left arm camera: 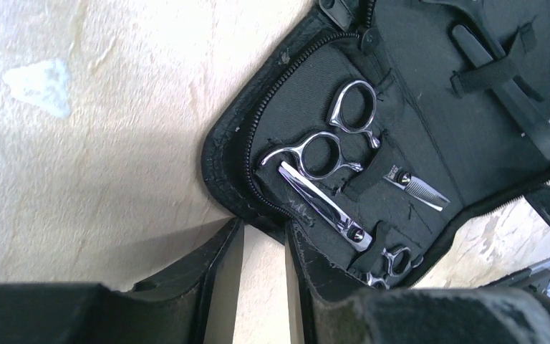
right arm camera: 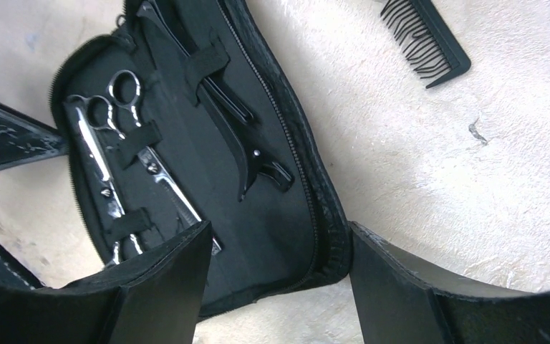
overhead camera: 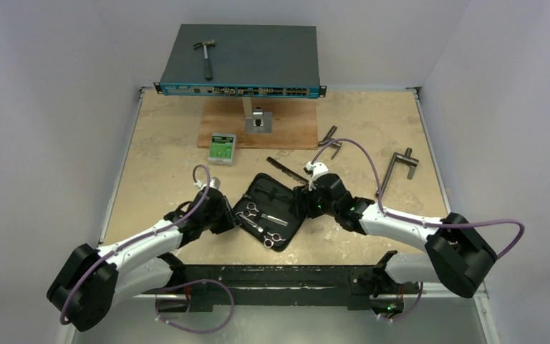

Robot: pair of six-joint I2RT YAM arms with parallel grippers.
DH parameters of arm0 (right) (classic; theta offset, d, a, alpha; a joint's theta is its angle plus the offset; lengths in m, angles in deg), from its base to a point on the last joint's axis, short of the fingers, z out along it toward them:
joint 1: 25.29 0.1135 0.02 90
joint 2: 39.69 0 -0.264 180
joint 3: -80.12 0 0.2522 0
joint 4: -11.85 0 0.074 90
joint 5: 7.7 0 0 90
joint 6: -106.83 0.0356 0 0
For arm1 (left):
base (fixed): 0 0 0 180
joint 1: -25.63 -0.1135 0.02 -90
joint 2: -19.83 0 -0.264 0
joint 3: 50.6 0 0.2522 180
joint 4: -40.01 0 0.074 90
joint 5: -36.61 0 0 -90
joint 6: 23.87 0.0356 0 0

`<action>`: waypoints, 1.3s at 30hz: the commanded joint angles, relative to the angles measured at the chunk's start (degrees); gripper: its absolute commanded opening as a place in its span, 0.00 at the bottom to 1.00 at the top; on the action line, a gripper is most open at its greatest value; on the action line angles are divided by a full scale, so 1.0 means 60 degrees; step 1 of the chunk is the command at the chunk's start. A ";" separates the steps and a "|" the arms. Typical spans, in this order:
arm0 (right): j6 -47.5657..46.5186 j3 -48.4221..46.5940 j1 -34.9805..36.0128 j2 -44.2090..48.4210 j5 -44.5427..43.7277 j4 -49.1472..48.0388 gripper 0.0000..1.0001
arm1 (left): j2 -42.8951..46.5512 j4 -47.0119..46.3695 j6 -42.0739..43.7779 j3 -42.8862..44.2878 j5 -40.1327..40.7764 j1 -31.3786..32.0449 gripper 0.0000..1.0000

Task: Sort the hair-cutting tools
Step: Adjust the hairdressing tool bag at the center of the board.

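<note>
An open black zip case (overhead camera: 281,215) lies flat between my two arms. Strapped in its left half are two silver scissors (left arm camera: 320,155) (left arm camera: 398,261). Slim black hair clips (left arm camera: 510,95) sit under an elastic band in its right half. The long black comb (overhead camera: 285,168) lies on the table just behind the case, and its toothed end (right arm camera: 426,39) shows in the right wrist view. My left gripper (left arm camera: 263,233) is at the case's left corner, jaws narrowly apart with bare table between them. My right gripper (right arm camera: 279,240) is open wide and straddles the case's right corner (right arm camera: 329,251).
A blue-grey network switch (overhead camera: 240,61) with a hammer (overhead camera: 205,57) on top stands at the back. In front of it are a wooden board (overhead camera: 286,129) with a metal stand and a green box (overhead camera: 222,148). Two grey T-handle tools (overhead camera: 331,140) (overhead camera: 401,166) lie at the right.
</note>
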 commanded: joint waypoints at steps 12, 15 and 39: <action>0.1124 0.0098 0.0003 -0.0299 -0.0070 -0.0705 0.17 | -0.1840 -0.0231 0.0228 0.1434 0.1117 -0.0006 0.27; 0.1373 0.0256 0.0012 -0.0211 0.0244 -0.0873 0.06 | -0.2048 -0.0196 0.0305 0.1792 0.1215 -0.0041 0.27; 0.2223 0.1228 0.0575 0.0501 0.0647 -0.1269 0.16 | -0.4212 -0.0351 0.0499 0.4109 0.1649 -0.0647 0.28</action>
